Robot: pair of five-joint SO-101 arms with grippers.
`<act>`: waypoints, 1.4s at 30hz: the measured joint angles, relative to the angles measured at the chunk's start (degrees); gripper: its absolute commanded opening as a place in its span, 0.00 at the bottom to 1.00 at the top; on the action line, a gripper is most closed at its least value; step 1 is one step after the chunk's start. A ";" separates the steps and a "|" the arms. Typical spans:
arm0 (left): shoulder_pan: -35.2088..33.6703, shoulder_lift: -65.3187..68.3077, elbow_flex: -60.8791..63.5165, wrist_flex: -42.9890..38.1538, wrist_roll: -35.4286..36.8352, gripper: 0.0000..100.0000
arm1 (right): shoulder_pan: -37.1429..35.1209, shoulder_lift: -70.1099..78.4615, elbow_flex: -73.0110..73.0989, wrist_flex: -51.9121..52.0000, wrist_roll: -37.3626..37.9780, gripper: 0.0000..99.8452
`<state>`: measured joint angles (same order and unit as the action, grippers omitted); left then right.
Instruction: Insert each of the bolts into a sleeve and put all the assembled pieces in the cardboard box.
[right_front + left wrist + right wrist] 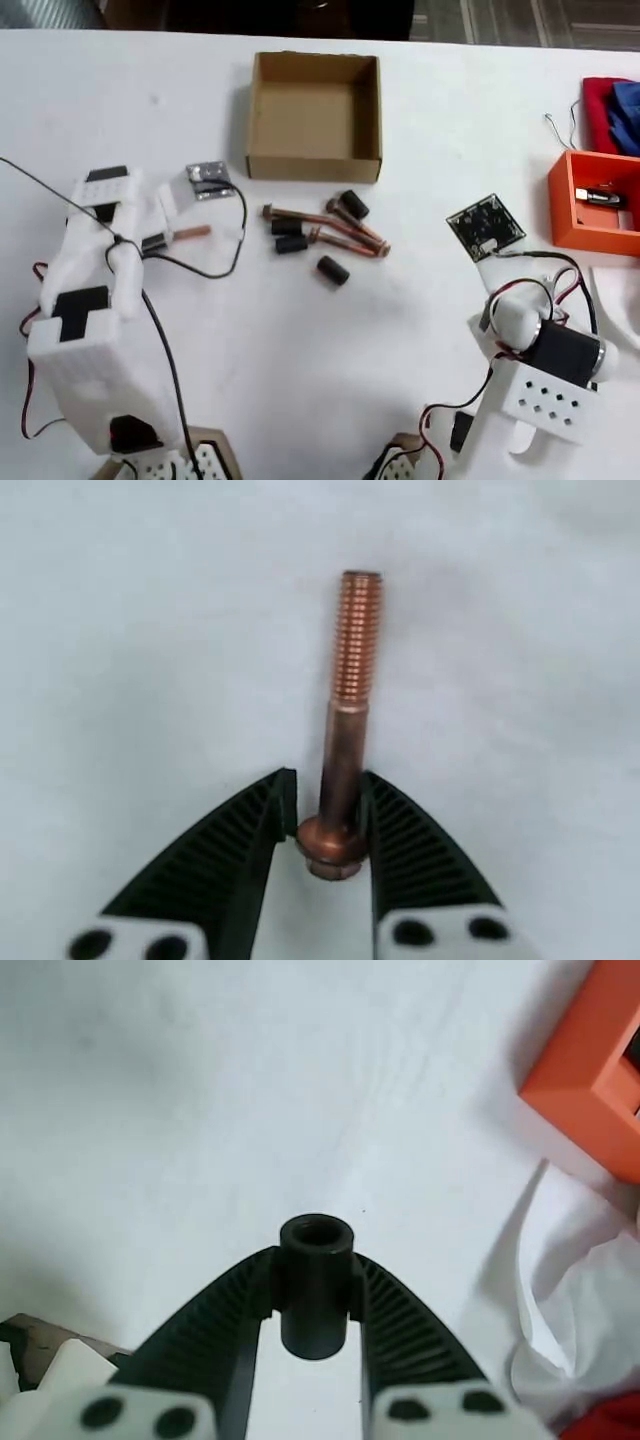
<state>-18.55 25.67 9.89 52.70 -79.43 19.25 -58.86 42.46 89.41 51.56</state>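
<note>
in the high view, the orange box (562, 205) and red cloth (597, 110) are cut off by the frame's right edge. the bolts (345, 240) at centre overlap, so their number is unclear. the left gripper (325, 780) hides part of the held bolt (352, 660) at its head, and the right gripper (315, 1260) covers the sides of the sleeve (316, 1245).

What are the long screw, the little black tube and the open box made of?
The bolt looks like metal with a coppery, faintly shiny finish and cut threads. The black sleeve looks like matte plastic or rubber; I cannot tell which. The box is plain brown cardboard, dull and uncoated.
</note>
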 measured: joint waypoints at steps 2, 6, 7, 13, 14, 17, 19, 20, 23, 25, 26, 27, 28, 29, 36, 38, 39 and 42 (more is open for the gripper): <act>-0.09 0.62 -1.23 0.09 0.00 0.06 | 0.00 0.00 0.00 0.00 0.00 0.02; -0.18 0.79 -2.11 0.09 0.00 0.06 | 0.00 0.00 0.00 0.00 0.00 0.02; -0.18 0.79 -2.20 0.09 0.00 0.06 | 0.00 0.00 0.00 0.00 0.00 0.02; -0.18 0.79 -2.46 0.09 0.00 0.06 | 0.00 0.00 0.00 0.00 0.00 0.02; -0.18 0.79 -2.64 0.09 0.35 0.06 | 0.00 0.00 0.00 0.00 0.00 0.02; -0.35 0.88 -4.40 0.88 3.08 0.06 | 0.00 0.00 0.18 0.00 0.00 0.02; -0.44 1.05 -6.86 2.29 4.22 0.06 | 0.00 0.00 0.26 0.00 0.00 0.02; -0.44 1.23 -8.88 3.25 5.10 0.06 | 0.00 -0.09 0.26 0.00 0.00 0.02; -1.05 1.58 -13.98 5.01 5.80 0.06 | 0.00 -0.09 0.26 0.00 0.00 0.02; -1.49 1.49 -16.70 6.15 5.80 0.06 | 0.00 -0.09 0.26 0.00 0.00 0.02; -1.49 1.49 -17.67 7.03 5.89 0.06 | 0.00 -0.09 0.26 0.00 -0.09 0.02; -1.49 1.49 -18.46 7.74 5.89 0.06 | 0.00 -0.09 0.26 0.00 0.00 0.02; -1.32 1.49 -18.99 8.70 5.89 0.06 | 0.00 -0.09 0.26 0.00 0.00 0.02; -1.23 1.49 -19.34 9.49 5.89 0.06 | 0.00 -0.09 0.26 0.00 0.00 0.02; -1.23 1.49 -19.43 10.64 5.89 0.06 | 0.00 -0.09 0.26 0.00 0.00 0.02; -1.23 1.49 -19.43 9.85 5.89 0.06 | 0.00 -0.09 0.26 0.00 0.00 0.02; -1.23 1.49 -19.52 8.62 5.89 0.06 | 0.00 -0.09 0.26 0.00 0.00 0.02; -1.67 1.49 -19.78 2.11 5.89 0.14 | 0.00 -0.09 0.26 0.00 0.00 0.02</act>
<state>-20.22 27.16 -9.89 54.81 -73.54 19.25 -58.95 42.73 89.41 51.56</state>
